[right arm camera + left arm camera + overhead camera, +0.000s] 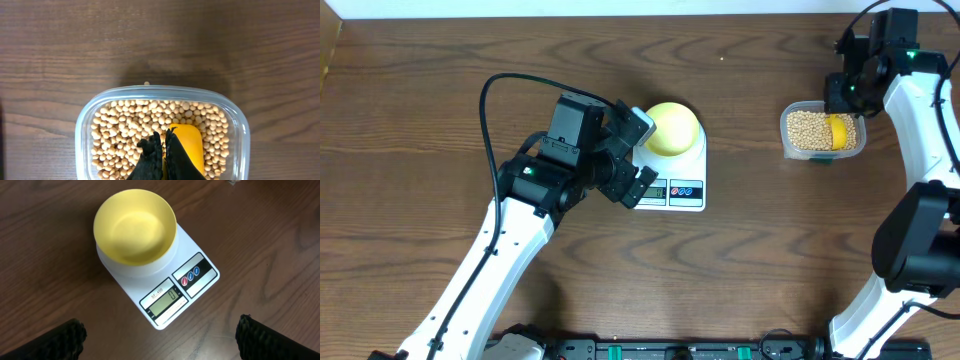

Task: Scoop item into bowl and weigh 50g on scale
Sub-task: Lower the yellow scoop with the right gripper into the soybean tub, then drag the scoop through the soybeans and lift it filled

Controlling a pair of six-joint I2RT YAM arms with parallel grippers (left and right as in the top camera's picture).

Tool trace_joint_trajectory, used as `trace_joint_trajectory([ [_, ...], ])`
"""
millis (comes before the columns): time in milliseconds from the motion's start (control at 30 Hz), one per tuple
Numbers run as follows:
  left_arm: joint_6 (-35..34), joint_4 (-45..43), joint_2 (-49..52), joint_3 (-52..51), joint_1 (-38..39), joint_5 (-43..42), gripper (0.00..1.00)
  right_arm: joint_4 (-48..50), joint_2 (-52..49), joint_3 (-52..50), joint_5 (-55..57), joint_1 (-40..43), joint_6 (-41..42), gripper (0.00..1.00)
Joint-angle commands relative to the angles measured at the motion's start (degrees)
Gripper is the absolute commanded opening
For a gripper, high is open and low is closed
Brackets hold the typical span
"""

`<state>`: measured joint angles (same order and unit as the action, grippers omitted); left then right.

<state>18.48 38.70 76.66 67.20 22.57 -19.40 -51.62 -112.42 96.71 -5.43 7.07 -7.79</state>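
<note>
Empty yellow bowl [135, 227] sits on the white scale [197, 277], at the end away from the display. Left gripper [167, 340] is spread wide, grasping nothing, just beside the scale's display end. Beans [125, 130] fill a clear tub [237, 120] well apart on the wooden table [440, 80], with a yellow scoop [187, 145] lying in them. Right gripper [164, 142] is clenched tight, tips above the tub, over the scoop; cannot tell if it grips it.

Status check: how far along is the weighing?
Done: the empty bowl sits on the scale, left end effector open near it. In hand: right end effector, shut, above the scoop in the tub of beans. Left: scooping beans over and weighing.
</note>
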Motion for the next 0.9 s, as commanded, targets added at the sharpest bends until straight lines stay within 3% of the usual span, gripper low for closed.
trace_joint_trajectory([
  [0,1.0,0.1,0.4,-0.4,-0.2,-0.5,0.98,-0.2,-1.3,-0.8,-2.3,0.3,-1.1,0.01],
  [867,1.0,0.1,0.4,-0.4,-0.2,-0.5,0.98,1.6,-1.3,-4.7,-19.2,6.1,-3.1,0.01],
])
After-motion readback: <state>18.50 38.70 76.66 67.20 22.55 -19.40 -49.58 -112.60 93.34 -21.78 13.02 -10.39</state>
